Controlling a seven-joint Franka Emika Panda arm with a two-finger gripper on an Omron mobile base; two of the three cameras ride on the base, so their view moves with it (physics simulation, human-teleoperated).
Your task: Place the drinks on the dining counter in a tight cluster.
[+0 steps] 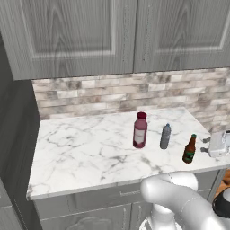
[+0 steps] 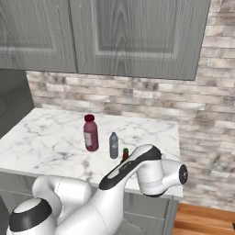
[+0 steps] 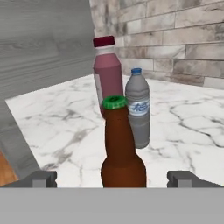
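Observation:
Three drinks stand in a loose row on a small marble counter [image 1: 81,152] with a brick backsplash: a wide dark red bottle [image 1: 140,130] [image 2: 91,133] [image 3: 107,70], a small grey-blue bottle [image 1: 165,136] [image 2: 114,145] [image 3: 138,109] and a slim brown beer bottle [image 1: 189,149] [image 3: 121,148] with a green cap. In the right base view my arm hides all but the top of the beer bottle [image 2: 125,153]. My gripper [image 1: 205,144] [image 3: 113,179] is open, level with the beer bottle and just to its right, fingers apart from it. The dining counter is out of view.
Grey upper cabinets [image 1: 90,36] hang over the counter, and the brick backsplash [image 1: 134,94] runs behind it and down its right side [image 2: 211,137]. A dark tall panel [image 1: 13,134] closes off the left end. Wood floor [image 2: 206,220] shows past the counter's right end.

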